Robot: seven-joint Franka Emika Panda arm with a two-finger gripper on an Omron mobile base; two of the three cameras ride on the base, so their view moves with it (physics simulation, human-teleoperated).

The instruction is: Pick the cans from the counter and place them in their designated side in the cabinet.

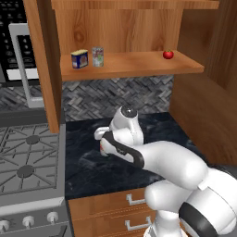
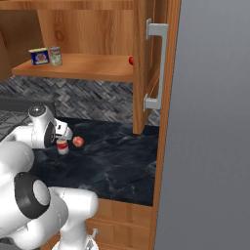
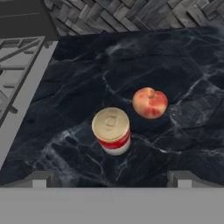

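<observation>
Black marbled stone with faint white veins makes up the desk (image 3: 175,52), and on it stands the red-and-white can (image 3: 112,130), upright with its pale metal top facing the hand camera. Taking that can as the landmark: a small red-orange fruit (image 3: 150,103) lies just beside it on the same stone, near but not touching; in the right base view the fruit (image 2: 78,141) sits to the can's (image 2: 62,146) right. The grey gas stove (image 1: 28,157) borders the desk on the can's other side, and the herringbone tile backsplash (image 1: 115,95) runs along the wall behind it.

Above the can hangs the tool (image 3: 112,179), its two dark fingertips (image 3: 39,179) spread as wide as they go, one on each side of the can as the hand camera looks down, with clear space around it. Nothing is held between them.

Higher up, behind and above the can, the open wooden cabinet (image 1: 203,69) carries one plank shelf. On that shelf the second can, with a greenish multicoloured label (image 1: 97,57), stands upright just beside a squat blue-and-yellow tin (image 1: 79,59) towards the end nearer the stove. A small red fruit (image 1: 168,54) rests well apart from them, near the shelf's opposite end.
</observation>
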